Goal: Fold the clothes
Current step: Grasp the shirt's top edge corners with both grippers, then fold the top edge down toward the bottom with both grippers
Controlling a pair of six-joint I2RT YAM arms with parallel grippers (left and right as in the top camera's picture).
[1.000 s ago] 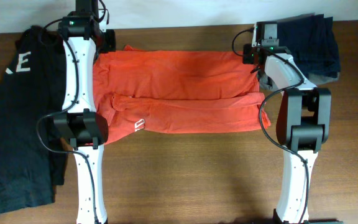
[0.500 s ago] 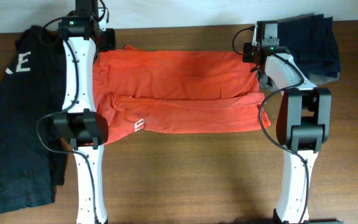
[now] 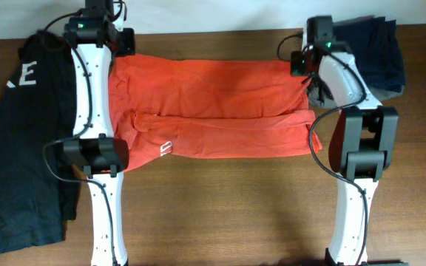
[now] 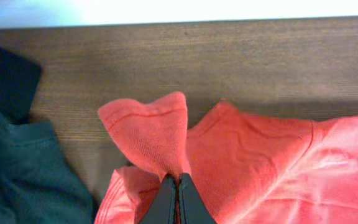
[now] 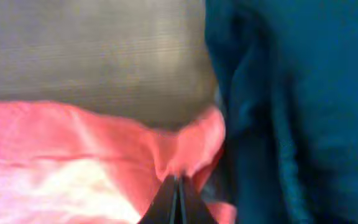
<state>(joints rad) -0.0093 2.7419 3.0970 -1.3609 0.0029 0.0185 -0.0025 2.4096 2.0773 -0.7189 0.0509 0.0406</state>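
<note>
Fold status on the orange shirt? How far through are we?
Done: the T-shirt is spread out, and its near strip looks folded over along a lengthwise crease. In hand: the left end effector and the right end effector are each shut on a far corner of the cloth. Left: probably bring the far edge over, then fold the long band crosswise.

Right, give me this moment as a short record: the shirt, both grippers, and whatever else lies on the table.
garment: orange-red T-shirt, spread sideways, near edge folded up over the middle
left gripper: shut on the shirt's far left corner
right gripper: shut on its far right corner
other items: black garment at left, dark blue garment at right
surface: wooden table
</note>
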